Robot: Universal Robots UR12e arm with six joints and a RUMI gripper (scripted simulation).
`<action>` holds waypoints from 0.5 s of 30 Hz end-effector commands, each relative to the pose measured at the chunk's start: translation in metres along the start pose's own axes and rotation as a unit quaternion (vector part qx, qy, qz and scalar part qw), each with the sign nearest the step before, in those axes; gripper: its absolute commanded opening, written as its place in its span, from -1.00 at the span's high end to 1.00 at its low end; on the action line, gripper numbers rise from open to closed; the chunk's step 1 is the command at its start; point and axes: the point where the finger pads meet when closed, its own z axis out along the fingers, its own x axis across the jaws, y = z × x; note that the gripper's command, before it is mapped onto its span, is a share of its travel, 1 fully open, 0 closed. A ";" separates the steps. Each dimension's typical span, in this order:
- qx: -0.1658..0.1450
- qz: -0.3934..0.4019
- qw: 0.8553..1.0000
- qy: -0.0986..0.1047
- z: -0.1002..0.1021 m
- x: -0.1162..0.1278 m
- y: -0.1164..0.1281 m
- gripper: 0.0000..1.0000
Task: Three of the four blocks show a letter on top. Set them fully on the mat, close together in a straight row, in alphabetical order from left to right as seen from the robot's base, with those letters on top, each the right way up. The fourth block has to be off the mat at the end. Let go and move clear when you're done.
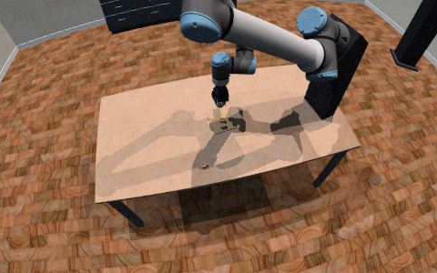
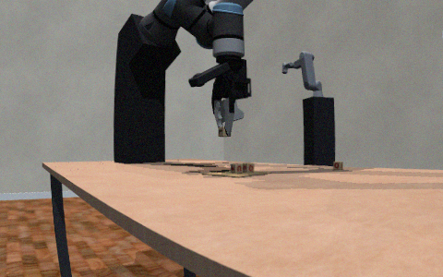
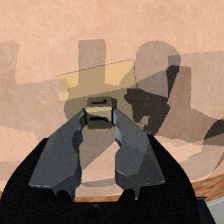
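My gripper (image 2: 223, 131) hangs well above the table, shut on a small tan block (image 3: 98, 113) held between the fingertips. Its letter cannot be read. In the top view the gripper (image 1: 219, 103) is just behind the olive mat (image 1: 226, 125). The mat also shows in the wrist view (image 3: 97, 80), below and beyond the held block. Two blocks with red marks (image 2: 243, 168) sit side by side on the mat (image 2: 234, 174). Their letters are too small to read, and they are hidden in the wrist view. Another block (image 1: 204, 166) lies alone on the table off the mat, towards the front edge; it also shows in the exterior view (image 2: 338, 165).
The arm's black base pedestal (image 1: 333, 73) stands at the table's back right corner. Arm shadows fall across the table around the mat. A second small robot on a black stand (image 2: 318, 129) is behind the table.
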 end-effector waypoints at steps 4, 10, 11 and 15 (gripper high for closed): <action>-0.002 0.003 1.000 -0.001 -0.001 0.001 0.002 0.89; -0.002 0.003 1.000 -0.001 0.001 0.001 0.002 0.89; -0.002 0.002 1.000 -0.001 0.002 0.000 0.002 0.89; -0.002 0.001 1.000 -0.001 0.010 -0.001 0.002 0.89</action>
